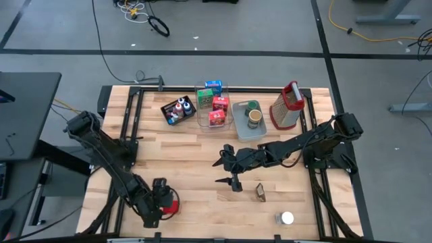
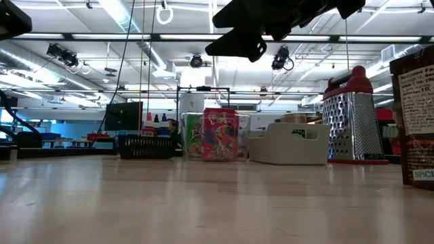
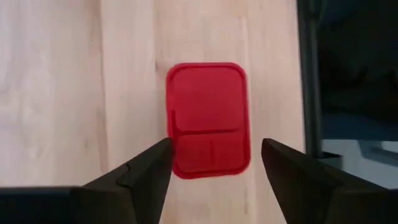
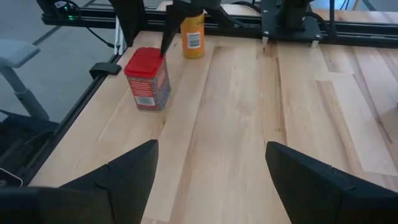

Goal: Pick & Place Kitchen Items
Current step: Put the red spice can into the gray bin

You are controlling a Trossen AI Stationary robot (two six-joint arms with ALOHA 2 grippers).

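**Left gripper open over red tin, grab not yet made**

Left gripper: jaws part open, nothing clamped. In the left wrist view the fingers stand either side of the red tin, lid up, a gap showing only on the right side. No contact visible. The tin stands at the near-left table corner, well apart from the clear bin.

Right gripper: jaws fully apart, empty, hanging mid-table, between the clear bin and the near edge. Its wrist cam looks across the boards at the same red tin and an orange bottle beyond.

Step, by my read: pre-grasp on the red tin w/ left arm. Next move prob. needs lowering so the pads straddle the tin's sides, squeeze, lift, then carry toward the clear bin, already holding small boxes.

Other loose items: brown spice box and white-capped jar, both near the front edge, far from the clear bin.

Hard to tell: gripper height above the tin; labels too small. Low view hides most of the left arm and the tin entirely; spice box cut off at frame edge.
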